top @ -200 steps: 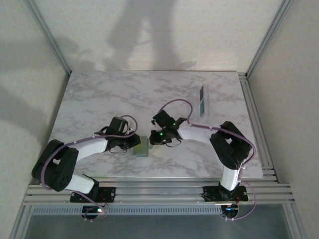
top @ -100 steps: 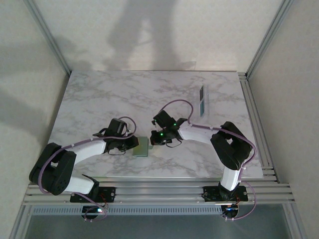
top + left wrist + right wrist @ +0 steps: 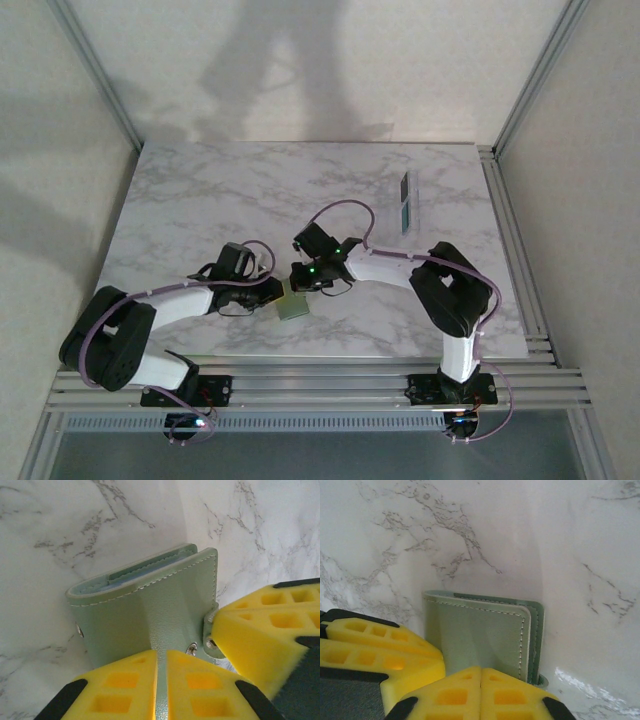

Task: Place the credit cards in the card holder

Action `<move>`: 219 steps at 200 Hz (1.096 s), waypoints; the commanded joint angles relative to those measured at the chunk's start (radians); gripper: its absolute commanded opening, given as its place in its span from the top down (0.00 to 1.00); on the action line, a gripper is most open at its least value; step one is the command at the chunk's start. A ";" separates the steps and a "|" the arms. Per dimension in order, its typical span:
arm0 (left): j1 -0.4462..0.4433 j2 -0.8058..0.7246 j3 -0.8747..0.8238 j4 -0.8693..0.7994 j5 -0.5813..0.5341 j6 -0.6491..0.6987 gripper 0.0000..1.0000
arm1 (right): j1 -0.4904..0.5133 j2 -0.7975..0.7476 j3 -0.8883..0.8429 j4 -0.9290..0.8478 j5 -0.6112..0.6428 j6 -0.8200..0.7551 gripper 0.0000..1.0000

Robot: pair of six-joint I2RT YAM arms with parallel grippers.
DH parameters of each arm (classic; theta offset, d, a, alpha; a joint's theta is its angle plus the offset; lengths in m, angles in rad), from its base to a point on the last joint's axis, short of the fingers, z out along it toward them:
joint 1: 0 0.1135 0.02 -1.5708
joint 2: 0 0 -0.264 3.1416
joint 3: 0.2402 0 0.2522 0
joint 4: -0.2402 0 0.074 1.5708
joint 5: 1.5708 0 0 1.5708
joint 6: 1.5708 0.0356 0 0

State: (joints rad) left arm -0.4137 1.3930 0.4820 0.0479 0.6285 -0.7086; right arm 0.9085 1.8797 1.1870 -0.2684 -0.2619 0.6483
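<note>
Card holder (image 3: 293, 305): sage green, folded shut, near the middle of the marble table (image 3: 200, 200) toward the near edge, between my two grippers. In the left wrist view the card holder (image 3: 150, 605) has white stitching along its edge and a darker green lining at the far side.

Left gripper (image 3: 270, 292): its yellow pads are almost together, with a sliver of the green cover visible through the gap between them (image 3: 161, 665).

Right gripper (image 3: 298, 283): comes in from the right, its pads pressed together (image 3: 480, 682) at the holder's far edge. No leather is caught between them.

Credit cards (image 3: 405, 203): teal ones lie in a row at the far right of the table, well apart from the holder.
</note>
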 commanded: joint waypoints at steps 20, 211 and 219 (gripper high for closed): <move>0.016 -0.071 -0.021 -0.103 -0.080 -0.001 0.86 | 0.015 -0.014 -0.022 -0.009 0.008 -0.013 0.85; 0.019 -0.021 -0.077 -0.010 -0.029 -0.044 0.91 | 0.094 0.003 -0.015 -0.046 0.133 -0.083 0.83; 0.020 -0.021 -0.075 -0.010 -0.029 -0.044 0.91 | 0.095 0.000 -0.017 -0.041 0.129 -0.084 0.82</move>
State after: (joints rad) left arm -0.3954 1.3491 0.4286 0.0540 0.5911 -0.7383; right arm 0.9825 1.8778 1.1782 -0.2661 -0.1505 0.5861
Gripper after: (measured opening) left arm 0.091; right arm 0.175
